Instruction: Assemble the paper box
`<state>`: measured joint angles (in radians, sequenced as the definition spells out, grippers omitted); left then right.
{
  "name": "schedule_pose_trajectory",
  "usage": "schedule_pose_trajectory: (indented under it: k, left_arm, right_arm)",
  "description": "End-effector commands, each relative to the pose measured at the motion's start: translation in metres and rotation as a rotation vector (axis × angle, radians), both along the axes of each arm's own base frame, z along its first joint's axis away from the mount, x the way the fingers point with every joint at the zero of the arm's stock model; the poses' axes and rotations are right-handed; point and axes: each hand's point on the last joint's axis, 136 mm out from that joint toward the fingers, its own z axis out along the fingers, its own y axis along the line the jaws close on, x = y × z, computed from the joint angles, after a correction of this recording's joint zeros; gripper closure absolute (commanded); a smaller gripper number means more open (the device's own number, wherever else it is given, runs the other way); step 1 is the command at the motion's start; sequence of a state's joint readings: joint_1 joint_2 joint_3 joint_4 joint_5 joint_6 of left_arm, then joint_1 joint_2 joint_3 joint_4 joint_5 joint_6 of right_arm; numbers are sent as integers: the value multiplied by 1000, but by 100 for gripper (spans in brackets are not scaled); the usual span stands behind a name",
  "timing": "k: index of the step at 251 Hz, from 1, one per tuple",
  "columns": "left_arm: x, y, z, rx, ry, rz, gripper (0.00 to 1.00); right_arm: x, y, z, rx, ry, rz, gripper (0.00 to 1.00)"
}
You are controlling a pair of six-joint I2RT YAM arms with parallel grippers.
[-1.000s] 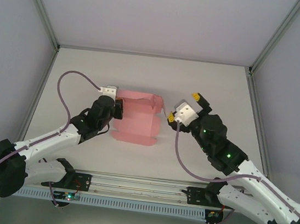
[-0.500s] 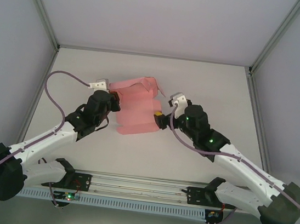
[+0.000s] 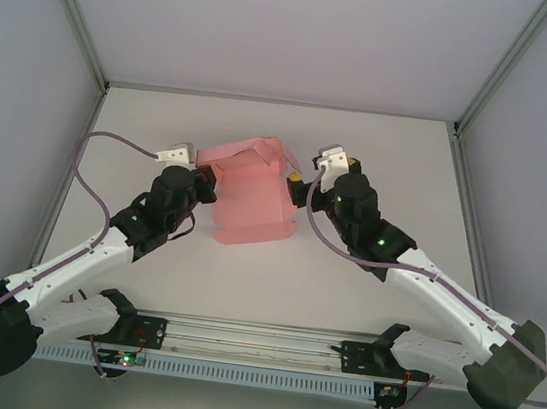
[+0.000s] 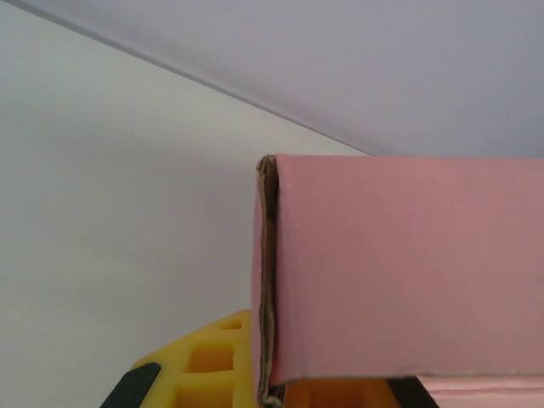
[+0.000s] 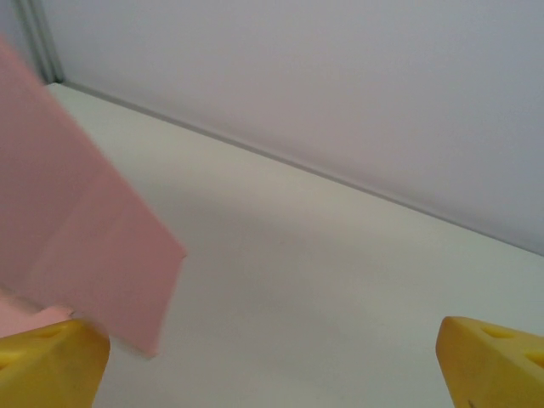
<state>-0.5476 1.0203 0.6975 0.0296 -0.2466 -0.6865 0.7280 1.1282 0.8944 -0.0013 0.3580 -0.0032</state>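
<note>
Left of the paper box point(image 3: 254, 202): left arm point(image 3: 73, 269) comes in on a diagonal. One purple cable point(image 3: 80, 164) loops off it, well apart from the box. Left claw point(image 3: 210, 182) is clamped tight on the box's left edge. In the left wrist view a yellow finger pad point(image 4: 208, 365) sits right against a pink wall folded upright, and the doubled edge of the card shows at that wall's left corner.

The box: pink card, part-folded, lying between the two claws. Main panel is roughly flat, far end kicked up and tilted. Can't tell whether its near edge rests on the bench point(image 3: 402, 151) or hangs just off it.

Right of the box: right claw point(image 3: 299, 186) is spread wide, just beside the box's far-right corner, holding nothing. In the right wrist view the pink panel slants down to one yellow fingertip point(image 5: 51, 361). The other fingertip point(image 5: 493, 361) is well apart from the box, with bare bench between. Can't tell whether card and first fingertip touch. The second purple cable point(image 3: 321, 243) curls just right of the box's near-right corner, apart from it. Right arm point(image 3: 443, 297) runs off on the diagonal away from the box.

Surface: bench is plain matte white all round the box. Pale grey walls point(image 3: 297, 26) stand behind the box and to both sides. Aluminium posts point(image 3: 73, 7) stand at the back corners. The rail point(image 3: 255, 341) carrying both arm bases is on the near side of the box.

Count: 1 box, 2 arms, 2 claws, 2 cables.
</note>
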Motion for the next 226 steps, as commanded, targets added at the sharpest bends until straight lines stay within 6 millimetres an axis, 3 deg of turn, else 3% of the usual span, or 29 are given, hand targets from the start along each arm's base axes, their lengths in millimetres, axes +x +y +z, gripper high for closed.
schedule_pose_trajectory:
  k: [1,43,76,132,166,203,226]
  left_arm:
    - [-2,-4,3,-33,-10,-27,100]
    - [-3,-12,4,-43,-12,-70,100]
    - [-2,-15,5,-51,-15,-82,100]
    - [1,-33,4,-39,-21,-175,100]
    - [3,-19,-2,3,0,-105,100]
    - [3,-6,-9,103,-13,-69,100]
    - [4,-2,-15,170,-14,-70,100]
  right_arm:
    - [10,-9,0,-19,-34,-63,2]
    - [16,-2,9,28,-74,-63,2]
    - [13,15,11,66,-86,15,2]
    - [7,47,-12,-48,-16,170,2]
    - [7,32,-23,-170,25,106,2]
    - [-14,10,-8,-161,-5,109,2]
    - [-34,8,7,-114,-15,192,2]
